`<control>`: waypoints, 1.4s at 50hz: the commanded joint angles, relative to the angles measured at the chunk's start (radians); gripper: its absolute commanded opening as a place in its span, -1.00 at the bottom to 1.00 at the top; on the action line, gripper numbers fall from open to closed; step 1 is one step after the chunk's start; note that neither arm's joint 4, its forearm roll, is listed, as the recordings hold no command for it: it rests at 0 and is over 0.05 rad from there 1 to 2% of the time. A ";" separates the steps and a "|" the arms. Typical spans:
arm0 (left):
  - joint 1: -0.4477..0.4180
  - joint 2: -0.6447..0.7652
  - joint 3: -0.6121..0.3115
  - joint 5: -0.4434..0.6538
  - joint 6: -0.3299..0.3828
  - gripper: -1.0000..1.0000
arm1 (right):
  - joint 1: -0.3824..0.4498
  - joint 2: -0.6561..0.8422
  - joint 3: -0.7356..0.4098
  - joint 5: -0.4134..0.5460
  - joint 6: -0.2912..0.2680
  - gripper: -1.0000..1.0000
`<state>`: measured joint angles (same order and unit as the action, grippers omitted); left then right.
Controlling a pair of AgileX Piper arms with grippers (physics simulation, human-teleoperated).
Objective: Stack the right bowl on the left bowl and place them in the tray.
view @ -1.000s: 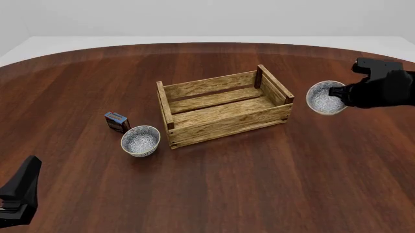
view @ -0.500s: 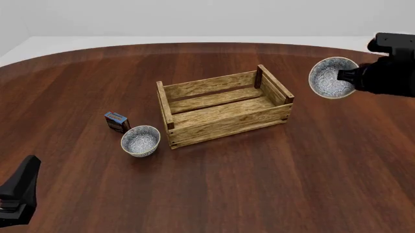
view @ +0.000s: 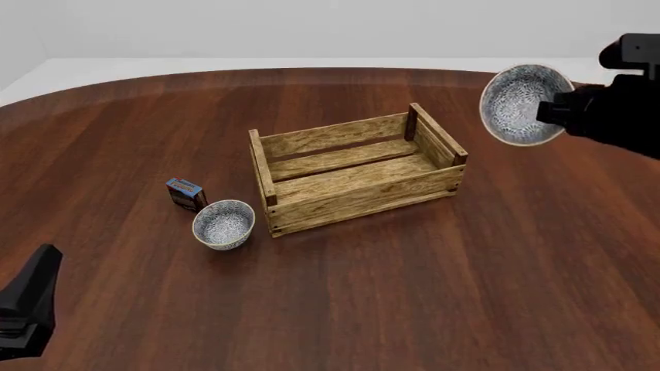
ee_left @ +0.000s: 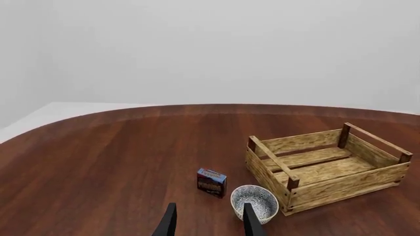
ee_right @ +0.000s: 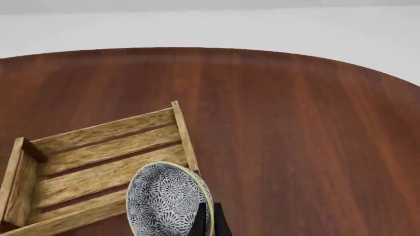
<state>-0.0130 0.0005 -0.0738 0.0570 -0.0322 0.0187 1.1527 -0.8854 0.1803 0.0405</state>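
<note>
Right gripper [view: 546, 112] is pinching the right bowl [view: 524, 104] by its rim, holding it tilted in the air beyond the tray's [view: 356, 168] right end, toward the table's [view: 433, 294] far right edge. It is best levelled before crossing the tray to the left bowl [view: 222, 223], sitting against the tray's near-left corner. Left gripper [ee_left: 206, 223] is waiting open.

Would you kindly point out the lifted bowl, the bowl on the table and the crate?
lifted bowl [view: 524, 103], front view, speckled inside.
bowl on the table [view: 222, 222], front view, speckled inside.
crate [view: 356, 203], front view, near side wall.
</note>
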 commanded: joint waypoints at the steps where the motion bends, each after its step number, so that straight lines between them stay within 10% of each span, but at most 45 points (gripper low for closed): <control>1: 0.000 0.000 -0.005 0.005 0.002 1.00 | 0.061 -0.083 0.047 -0.036 -0.002 -1.00; 70: -0.031 0.003 -0.007 0.019 -0.002 1.00 | 0.496 -0.158 0.130 -0.216 0.040 -1.00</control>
<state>-0.0379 0.0034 -0.0827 0.0703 -0.0283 0.4591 0.9983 -0.7543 -0.0180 0.0760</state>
